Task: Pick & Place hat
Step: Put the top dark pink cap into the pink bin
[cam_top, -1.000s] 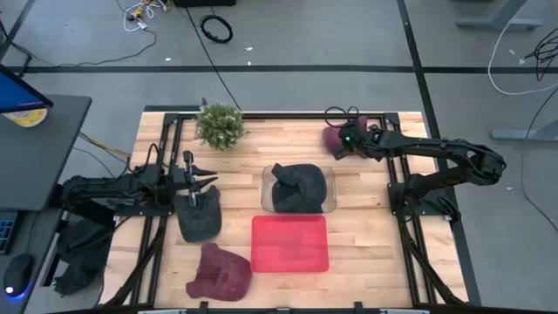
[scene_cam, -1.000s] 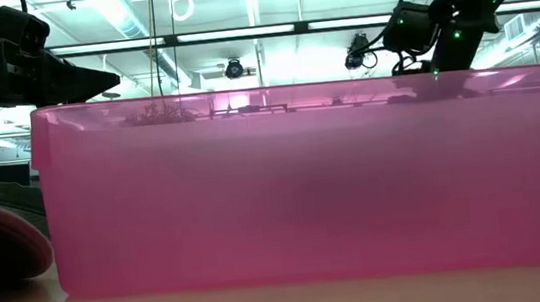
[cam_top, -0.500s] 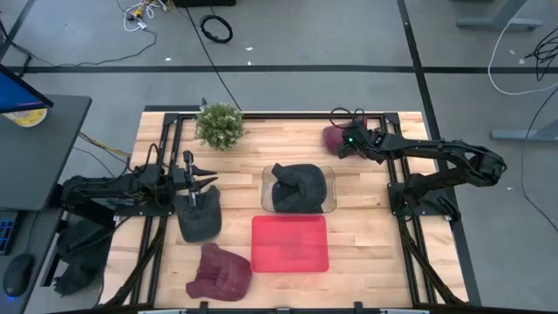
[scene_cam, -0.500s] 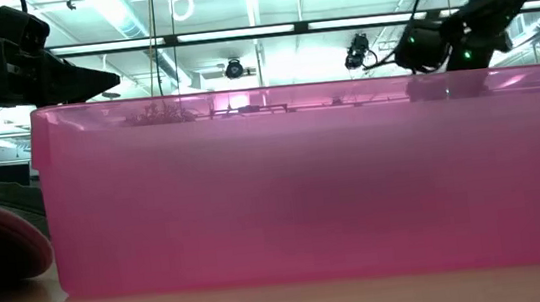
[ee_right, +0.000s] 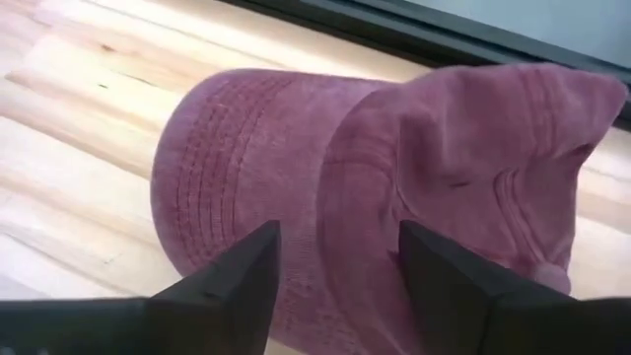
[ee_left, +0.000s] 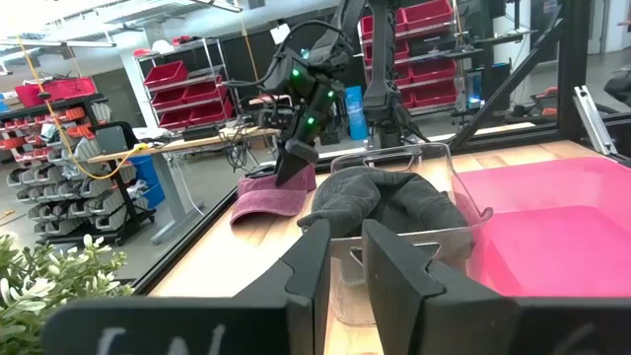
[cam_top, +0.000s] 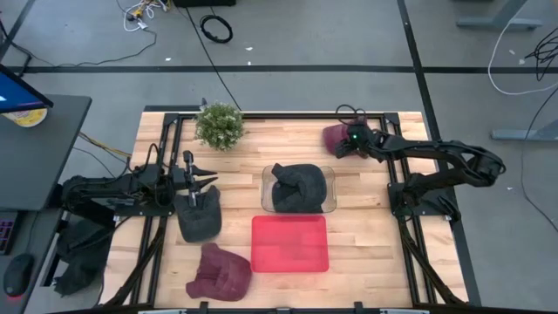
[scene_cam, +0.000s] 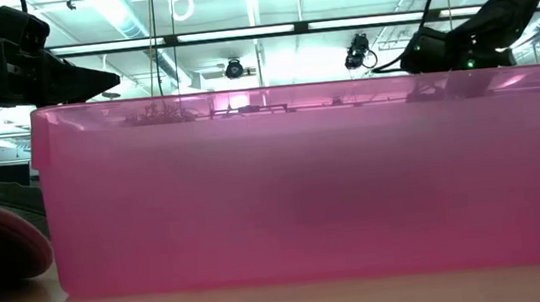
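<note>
A maroon hat (ee_right: 394, 177) lies on the wooden table at the far right (cam_top: 332, 136), its brim flat on the wood. My right gripper (ee_right: 335, 261) is open and slants down over it, one finger on each side of the crown's near part. The left wrist view shows it from afar, with my right gripper (ee_left: 294, 170) low over the maroon hat (ee_left: 258, 202). My left gripper (cam_top: 207, 181) waits at the left, level, fingers (ee_left: 389, 266) a narrow gap apart with nothing between them. My right gripper stands open over the maroon hat's crown (ee_right: 335, 197), slanting down from the table's right. I cannot tell whether its fingertips (ee_right: 258, 258) touch the cloth. The hat lies on the table.
At mid-table a clear bin (cam_top: 330, 194) holds a dark hat (cam_top: 296, 187). A pink bin (cam_top: 289, 242) stands nearer. A dark grey hat (cam_top: 199, 218) and another maroon hat (cam_top: 220, 272) lie at the near left. A plant (cam_top: 219, 125) stands at the far left. A black rail (ee_right: 394, 30) runs behind the hat.
My right gripper has come down toward the maroon hat at the far right and shifted slightly toward the table's right edge. The hat has stayed where it was.
</note>
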Tool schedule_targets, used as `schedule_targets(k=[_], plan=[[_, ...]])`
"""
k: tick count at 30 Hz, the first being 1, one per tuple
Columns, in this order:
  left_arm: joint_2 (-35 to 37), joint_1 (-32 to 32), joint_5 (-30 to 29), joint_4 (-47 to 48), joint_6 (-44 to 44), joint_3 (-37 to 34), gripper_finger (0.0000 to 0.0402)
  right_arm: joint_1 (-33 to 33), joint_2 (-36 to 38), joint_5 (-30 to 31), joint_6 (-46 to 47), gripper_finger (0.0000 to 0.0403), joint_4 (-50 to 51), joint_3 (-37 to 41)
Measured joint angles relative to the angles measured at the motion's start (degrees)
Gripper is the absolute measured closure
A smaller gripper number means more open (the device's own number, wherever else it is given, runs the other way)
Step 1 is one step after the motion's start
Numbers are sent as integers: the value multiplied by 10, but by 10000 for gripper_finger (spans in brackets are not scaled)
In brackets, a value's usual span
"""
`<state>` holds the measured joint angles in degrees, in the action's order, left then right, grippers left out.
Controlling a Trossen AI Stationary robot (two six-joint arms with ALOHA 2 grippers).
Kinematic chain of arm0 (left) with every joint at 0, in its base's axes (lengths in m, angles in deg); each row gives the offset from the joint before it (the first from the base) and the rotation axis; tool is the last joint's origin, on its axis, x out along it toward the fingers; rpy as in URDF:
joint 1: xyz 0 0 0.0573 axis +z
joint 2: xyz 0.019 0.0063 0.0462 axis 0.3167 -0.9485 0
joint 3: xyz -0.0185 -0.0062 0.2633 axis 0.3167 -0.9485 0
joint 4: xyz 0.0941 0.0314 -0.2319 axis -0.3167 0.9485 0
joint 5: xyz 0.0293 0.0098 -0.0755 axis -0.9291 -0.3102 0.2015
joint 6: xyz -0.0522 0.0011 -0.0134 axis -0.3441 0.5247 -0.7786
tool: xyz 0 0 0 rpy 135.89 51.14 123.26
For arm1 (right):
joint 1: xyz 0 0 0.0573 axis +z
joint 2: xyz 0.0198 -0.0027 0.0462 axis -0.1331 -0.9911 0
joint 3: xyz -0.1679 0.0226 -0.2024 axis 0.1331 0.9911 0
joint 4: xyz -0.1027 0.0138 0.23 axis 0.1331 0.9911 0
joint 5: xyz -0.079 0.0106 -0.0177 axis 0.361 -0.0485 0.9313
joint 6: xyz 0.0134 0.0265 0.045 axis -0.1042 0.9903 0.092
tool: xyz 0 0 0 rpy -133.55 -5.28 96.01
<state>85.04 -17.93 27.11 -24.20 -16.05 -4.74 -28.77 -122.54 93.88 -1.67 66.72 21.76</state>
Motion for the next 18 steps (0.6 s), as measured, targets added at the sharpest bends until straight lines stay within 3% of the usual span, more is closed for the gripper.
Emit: schedule_targets(k=[7, 10, 13, 18], plan=[[0, 0, 0, 0, 0, 0, 335, -9, -37, 3, -15, 228, -15, 0], [0, 0, 0, 0, 0, 0, 335, -11, -41, 0, -35, 278, -28, 0], [0, 0, 0, 0, 0, 0, 335, -11, -35, -10, -72, 371, -28, 0], [0, 0, 0, 0, 0, 0, 335, -1, -6, 18, -83, 397, -26, 0]])
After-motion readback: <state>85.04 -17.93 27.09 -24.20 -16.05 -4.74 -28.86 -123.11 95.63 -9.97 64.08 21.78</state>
